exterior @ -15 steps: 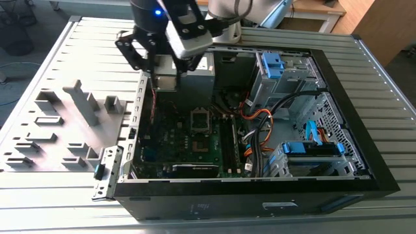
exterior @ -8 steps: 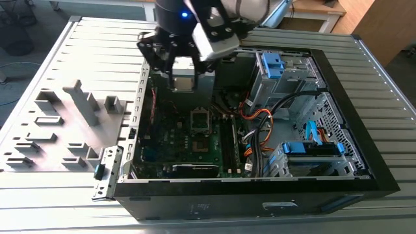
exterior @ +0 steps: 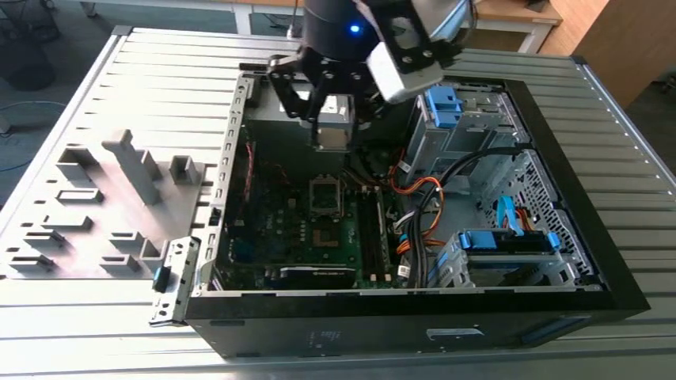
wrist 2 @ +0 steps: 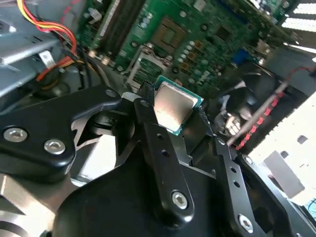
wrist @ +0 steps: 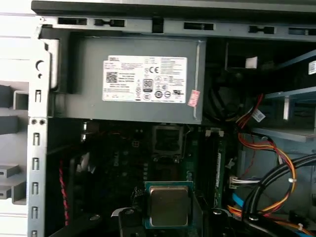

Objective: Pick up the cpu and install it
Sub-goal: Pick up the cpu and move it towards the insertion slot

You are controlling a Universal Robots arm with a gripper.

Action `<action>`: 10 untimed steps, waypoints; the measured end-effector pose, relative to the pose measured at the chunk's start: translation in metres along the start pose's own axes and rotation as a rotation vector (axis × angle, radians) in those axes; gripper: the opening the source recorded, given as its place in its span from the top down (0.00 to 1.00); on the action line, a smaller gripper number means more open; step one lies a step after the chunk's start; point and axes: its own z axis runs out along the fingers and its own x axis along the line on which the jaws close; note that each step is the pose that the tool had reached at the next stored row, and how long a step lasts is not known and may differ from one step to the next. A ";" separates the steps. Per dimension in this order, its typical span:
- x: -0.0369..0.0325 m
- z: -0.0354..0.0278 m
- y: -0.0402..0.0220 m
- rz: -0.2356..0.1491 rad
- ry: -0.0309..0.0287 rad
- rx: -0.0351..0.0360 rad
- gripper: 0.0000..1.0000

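The cpu point(wrist 2: 174, 106) is a small square chip with a silver-grey metal top and a green rim. My gripper point(wrist 2: 175, 109) is shut on it, one black finger on each side. In the exterior view the gripper point(exterior: 332, 136) holds the cpu point(exterior: 332, 141) above the open computer case, up near the power supply. The empty motherboard socket point(exterior: 324, 196) lies below it and a little nearer the case's front. In the first wrist view the cpu point(wrist: 169, 206) hangs in front of the socket point(wrist: 167, 139). The second wrist view has the socket frame point(wrist 2: 145, 66) just past the chip.
A grey power supply point(wrist: 133, 79) fills the case's far end. Memory sticks point(exterior: 372, 222) and orange and black cables point(exterior: 420, 194) lie to the socket's right in the exterior view. Blue drive bays point(exterior: 449, 103) stand further right. A grey fixture tray point(exterior: 95, 206) sits outside the case.
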 end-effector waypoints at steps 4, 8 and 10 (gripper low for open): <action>-0.0149 -0.0003 -0.0008 0.000 0.0028 0.0000 0.53; -0.0165 -0.0003 -0.0009 0.000 0.0029 0.0000 0.53; -0.0166 -0.0002 -0.0008 0.000 0.0028 -0.0001 0.53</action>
